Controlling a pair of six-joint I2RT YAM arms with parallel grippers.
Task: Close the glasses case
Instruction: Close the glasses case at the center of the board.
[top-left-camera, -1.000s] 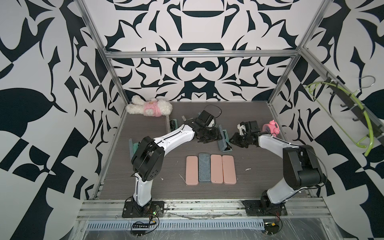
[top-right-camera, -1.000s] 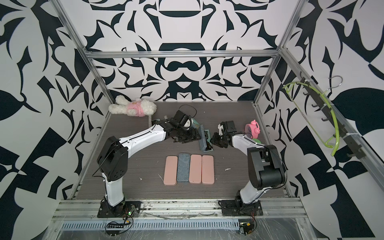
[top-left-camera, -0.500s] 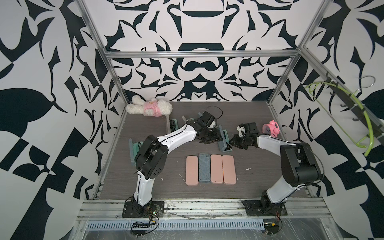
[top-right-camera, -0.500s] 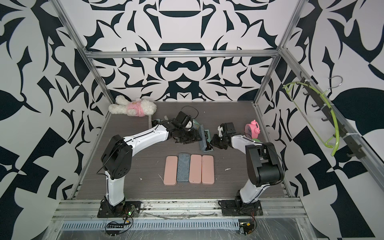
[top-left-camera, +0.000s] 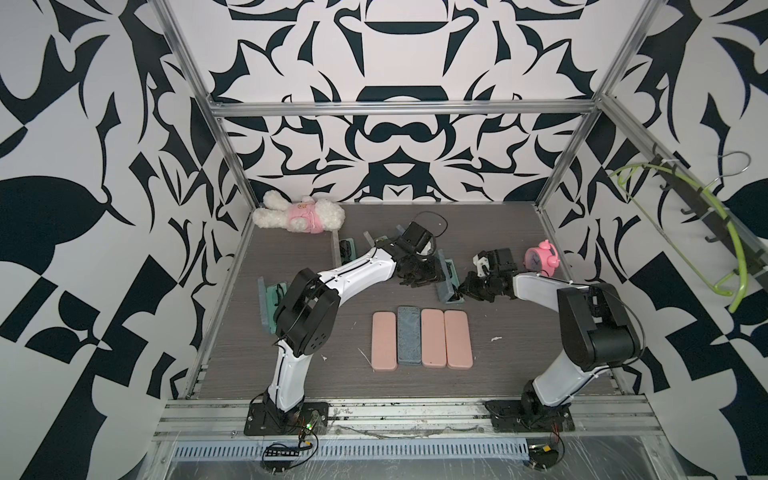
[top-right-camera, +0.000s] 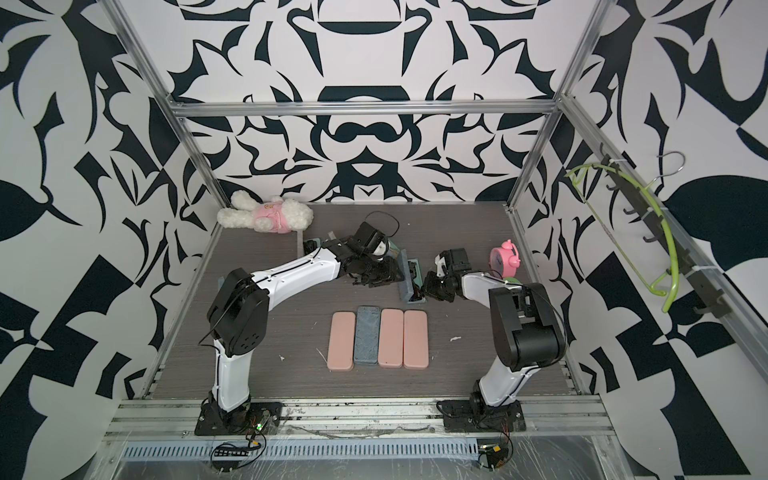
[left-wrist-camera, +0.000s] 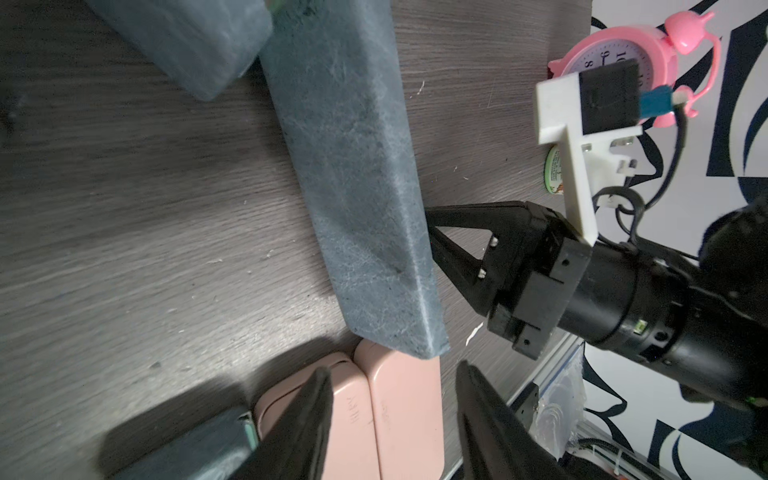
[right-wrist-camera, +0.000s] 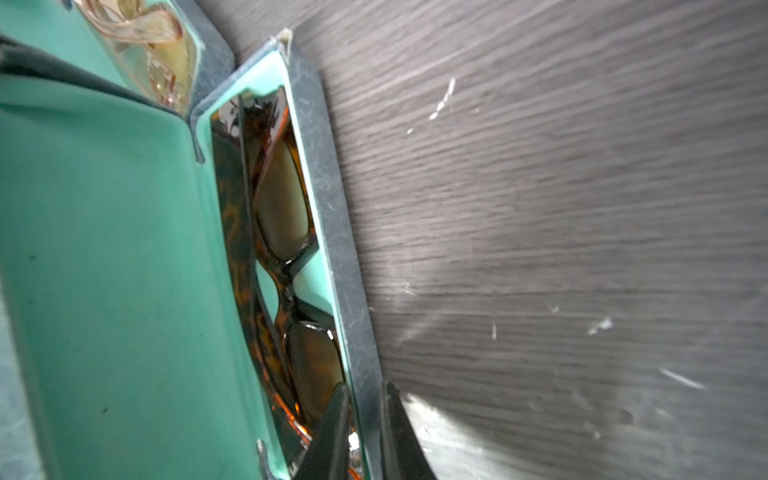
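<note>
The glasses case (top-left-camera: 448, 286) (top-right-camera: 409, 284) is grey-blue with a teal lining and stands open, its lid upright. Tortoiseshell glasses (right-wrist-camera: 282, 249) lie in its base. My right gripper (right-wrist-camera: 365, 411) (top-left-camera: 463, 286) is shut on the base's front wall (right-wrist-camera: 345, 291), one finger inside and one outside. My left gripper (left-wrist-camera: 395, 386) (top-left-camera: 424, 276) hangs open on the far side of the lid (left-wrist-camera: 361, 187), with nothing between its fingers. In the left wrist view the right gripper's fingers (left-wrist-camera: 449, 249) touch the case from the opposite side.
A row of closed cases (top-left-camera: 422, 338), three pink and one grey-blue, lies just in front. Other open cases sit at the left (top-left-camera: 272, 297) and back (top-left-camera: 347, 249). A plush toy (top-left-camera: 299, 214) lies at the back left, a pink alarm clock (top-left-camera: 540, 262) behind the right arm.
My right gripper has narrowed onto the case's front wall. The left gripper has closed a little and stayed close behind the lid. The case has not visibly moved.
</note>
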